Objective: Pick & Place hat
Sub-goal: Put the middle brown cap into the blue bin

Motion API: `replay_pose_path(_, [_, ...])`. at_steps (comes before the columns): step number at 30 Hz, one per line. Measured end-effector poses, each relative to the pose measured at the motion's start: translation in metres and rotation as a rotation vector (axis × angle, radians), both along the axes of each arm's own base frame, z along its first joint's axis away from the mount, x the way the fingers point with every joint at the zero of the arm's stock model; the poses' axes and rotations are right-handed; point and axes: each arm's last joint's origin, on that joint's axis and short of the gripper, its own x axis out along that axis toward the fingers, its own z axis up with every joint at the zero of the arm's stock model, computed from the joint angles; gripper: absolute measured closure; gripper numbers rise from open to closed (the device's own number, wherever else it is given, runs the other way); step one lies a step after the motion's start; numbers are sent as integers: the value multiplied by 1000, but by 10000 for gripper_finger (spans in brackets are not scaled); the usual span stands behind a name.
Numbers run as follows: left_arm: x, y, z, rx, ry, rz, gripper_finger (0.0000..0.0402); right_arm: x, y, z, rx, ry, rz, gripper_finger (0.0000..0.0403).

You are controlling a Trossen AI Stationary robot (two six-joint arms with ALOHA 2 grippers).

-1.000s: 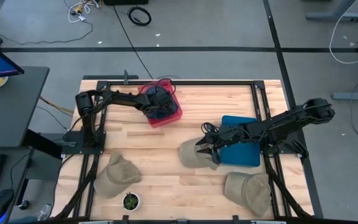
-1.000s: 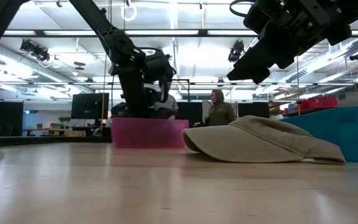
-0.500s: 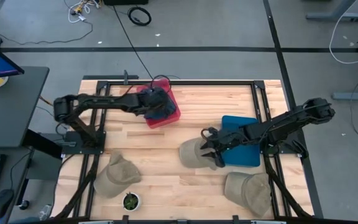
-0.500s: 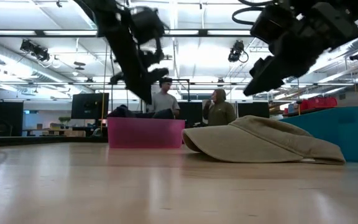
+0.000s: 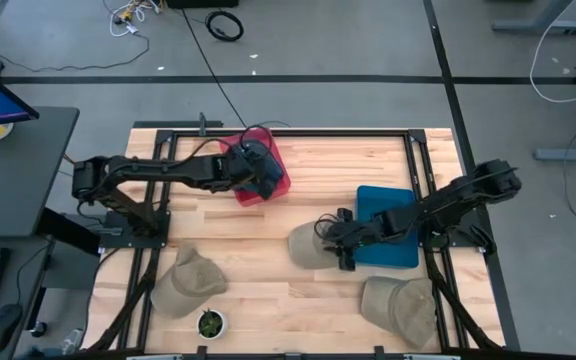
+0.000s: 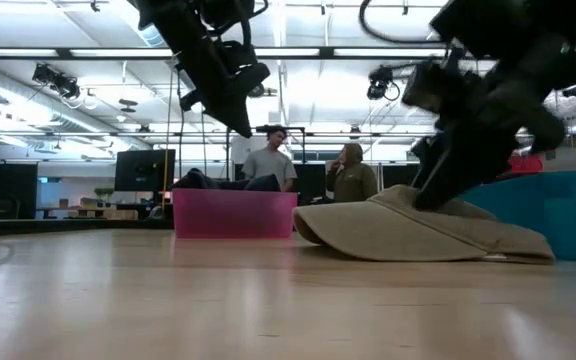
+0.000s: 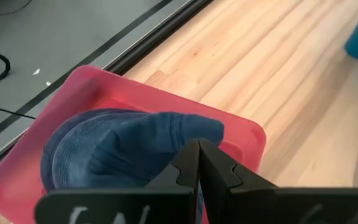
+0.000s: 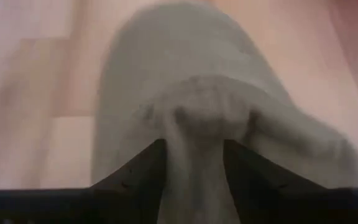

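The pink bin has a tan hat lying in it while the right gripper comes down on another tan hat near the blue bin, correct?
Not quite. The hat in the pink bin is dark blue, not tan, as the left wrist view shows. The rest holds: the right gripper is down on a tan hat beside the blue bin.

This is a robotics lab in a large open-plan hall. A wooden table framed by black metal rails stands on a grey floor taped with black lines, with loose cables beyond it. Behind the table run ceiling strip lights, dark monitors and two standing people.
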Motion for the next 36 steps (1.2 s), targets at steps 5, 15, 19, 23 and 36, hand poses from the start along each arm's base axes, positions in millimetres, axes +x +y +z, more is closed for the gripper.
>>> replay_pose_path(5, [1,-3,0,4,5,-15,388,11,-2,-17,78,-5,-67,237])
replay_pose_path(15, [1,-3,0,6,7,-16,388,22,-12,-25,151,-65,-210,384])
replay_pose_path(19, [1,-3,0,6,8,-16,388,32,-12,2,150,-159,-252,380])
replay_pose_path(23, [1,-3,0,6,8,-15,388,37,-14,48,77,-231,-326,393])
replay_pose_path(36, [0,-3,-1,5,15,-16,388,-29,-17,156,-38,-143,-801,392])
